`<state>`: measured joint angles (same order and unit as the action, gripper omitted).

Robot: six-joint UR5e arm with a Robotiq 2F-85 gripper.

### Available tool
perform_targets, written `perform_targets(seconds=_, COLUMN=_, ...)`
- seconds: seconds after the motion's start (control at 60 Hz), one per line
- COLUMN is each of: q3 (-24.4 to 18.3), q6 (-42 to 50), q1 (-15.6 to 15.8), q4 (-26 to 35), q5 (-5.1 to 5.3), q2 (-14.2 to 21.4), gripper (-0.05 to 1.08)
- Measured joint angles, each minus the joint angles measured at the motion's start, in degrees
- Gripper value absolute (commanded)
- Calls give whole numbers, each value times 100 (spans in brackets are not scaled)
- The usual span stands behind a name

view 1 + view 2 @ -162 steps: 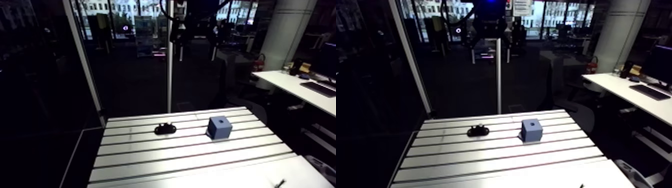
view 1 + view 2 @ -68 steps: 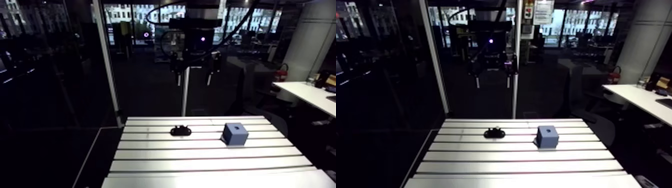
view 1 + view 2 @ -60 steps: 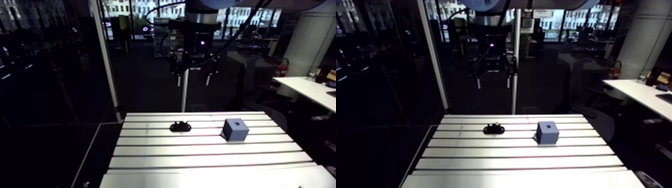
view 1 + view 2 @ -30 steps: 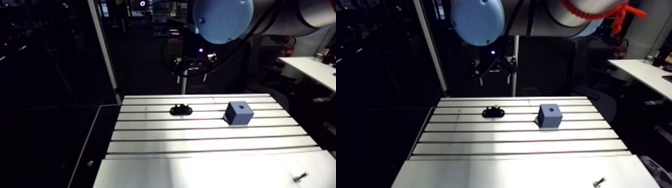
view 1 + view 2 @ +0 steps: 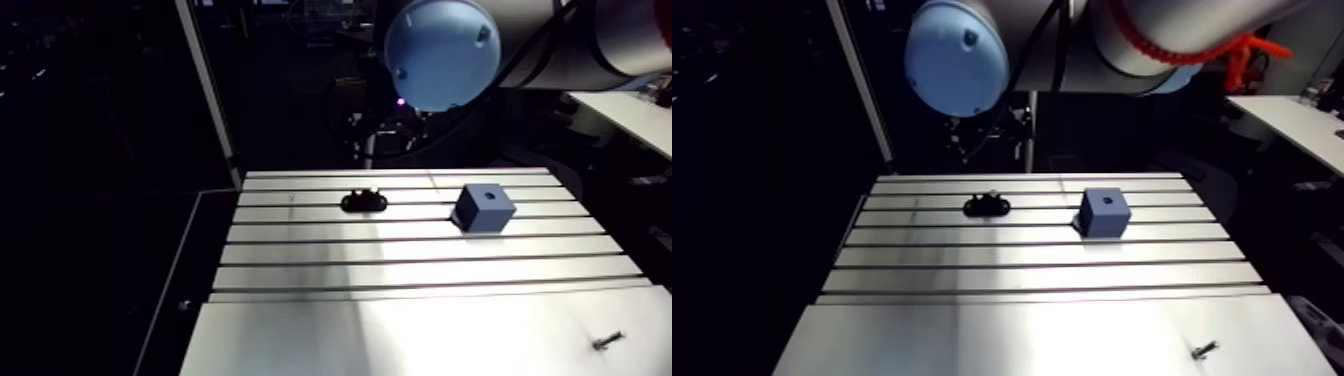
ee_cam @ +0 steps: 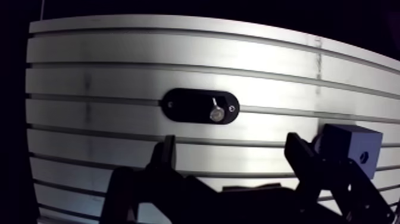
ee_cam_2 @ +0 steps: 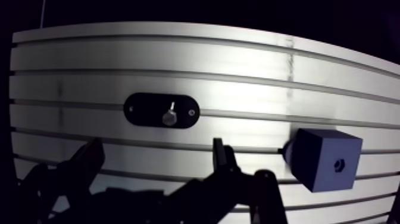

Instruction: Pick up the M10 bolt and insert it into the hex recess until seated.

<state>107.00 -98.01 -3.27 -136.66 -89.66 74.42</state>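
A black oval holder (image 6: 190, 106) lies on the slotted table, and a silvery bolt (image 6: 216, 113) stands in it with its head showing. The holder is ahead of my gripper (image 6: 232, 149), a little off its middle line. The gripper is open, its dark fingers (image 6: 168, 149) spread wide with nothing between them. A blue cube (image 7: 327, 159) with a hex recess (image 7: 338, 162) in its top sits beside the right finger. In the arm view the holder (image 5: 362, 202) and the cube (image 5: 483, 208) sit near the table's far edge.
The slotted aluminium table (image 5: 420, 265) runs forward into a smooth plate (image 5: 1002, 340). A small loose screw (image 5: 605, 341) lies on that plate at the front right. The arm's light-blue joint cap (image 5: 440, 50) hangs over the far edge.
The arm has swung down and the whole view has shifted with it. The gripper hangs lower, close above the table's far edge. Holder, bolt and cube have stayed put.
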Motion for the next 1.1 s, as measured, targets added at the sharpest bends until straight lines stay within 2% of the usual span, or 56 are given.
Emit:
perform_targets(seconds=0.2, q3=105, q6=-20, q1=-1, q4=-297, q5=-1, q2=-145, gripper=5)
perform_targets(seconds=0.267, q3=132, q6=-31, q1=-2, q4=-395, q5=3, q2=-202, gripper=10)
perform_targets(seconds=0.3, q3=143, q6=-36, q1=-3, q4=-441, q5=6, q2=-231, gripper=17)
perform_targets(seconds=0.433, q3=170, q6=-50, q1=-5, q4=-574, q5=14, q2=-328, gripper=30)
perform_targets(seconds=0.6, q3=180, q6=-55, q1=-11, q4=-662, q5=9, q2=-458, gripper=40)
perform_targets(seconds=1.1, q3=205, q6=-59, q1=-44, q4=-750, q5=-9, q2=-773, gripper=46)
